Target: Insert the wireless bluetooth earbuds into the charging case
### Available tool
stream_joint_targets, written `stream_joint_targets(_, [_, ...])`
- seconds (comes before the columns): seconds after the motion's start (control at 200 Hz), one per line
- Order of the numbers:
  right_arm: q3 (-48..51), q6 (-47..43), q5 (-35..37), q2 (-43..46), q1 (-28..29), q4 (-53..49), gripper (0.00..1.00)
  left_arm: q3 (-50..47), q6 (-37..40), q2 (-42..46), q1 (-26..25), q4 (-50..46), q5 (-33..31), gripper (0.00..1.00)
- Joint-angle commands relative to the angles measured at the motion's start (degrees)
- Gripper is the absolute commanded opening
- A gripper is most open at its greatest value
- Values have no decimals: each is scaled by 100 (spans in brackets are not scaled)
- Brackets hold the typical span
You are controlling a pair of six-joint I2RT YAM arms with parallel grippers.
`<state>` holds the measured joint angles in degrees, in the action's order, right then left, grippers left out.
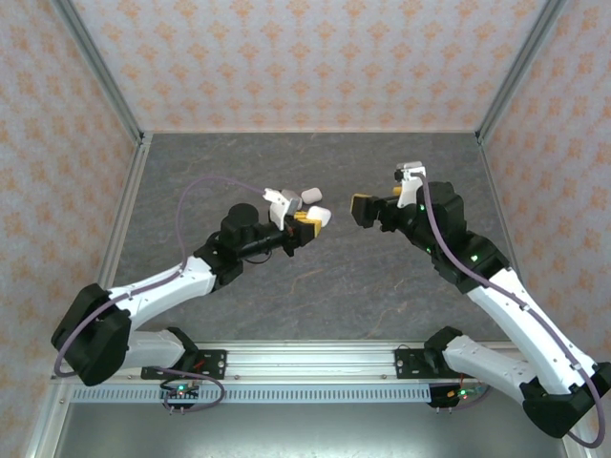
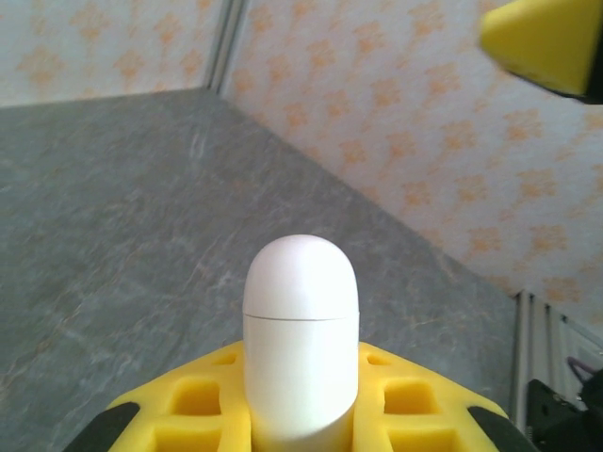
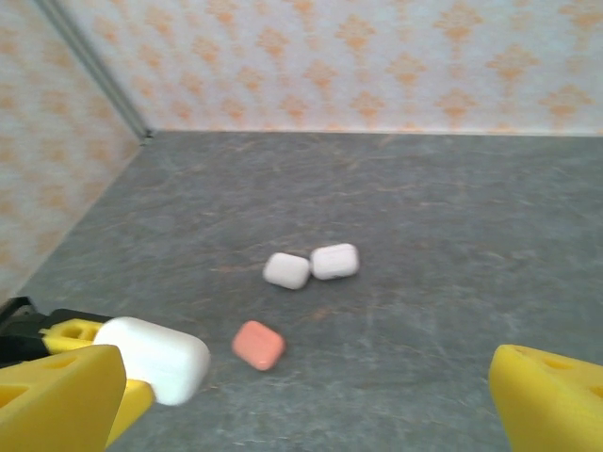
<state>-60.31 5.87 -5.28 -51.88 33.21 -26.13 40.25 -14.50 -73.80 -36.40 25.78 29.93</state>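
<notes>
My left gripper (image 1: 304, 225) (image 2: 301, 414) is shut on a white charging case (image 2: 301, 330) (image 1: 319, 217) with its lid closed. The case stands up between the yellow fingers and is held above the table. It also shows at the lower left of the right wrist view (image 3: 155, 358). My right gripper (image 1: 363, 210) (image 3: 306, 405) is open with nothing between its yellow fingers, and it faces the held case from the right across a small gap. One of its fingertips (image 2: 546, 42) shows in the left wrist view. The earbuds are out of view.
Two more white cases (image 3: 286, 270) (image 3: 334, 261) lie side by side on the grey table (image 3: 452, 245), with a pink case (image 3: 258, 345) nearer my grippers. One white case (image 1: 311, 197) shows behind the left wrist. Patterned walls close in the back and sides.
</notes>
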Motion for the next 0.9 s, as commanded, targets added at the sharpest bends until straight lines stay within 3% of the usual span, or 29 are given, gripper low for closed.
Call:
stream_joint_targets(0.0, [246,221,774,152,4,-244,99,452,68,-344,-18,-520,-534,0])
stream_joint_targets(0.455, [1002,632,834,623,8,-265,99,2074,-797,-2722,143,-1146,-805,0])
stream_joint_targets(0.896, [1299,572,869,571,6,-114,99,2458,-938,-3498,160,-1547,-1002,2])
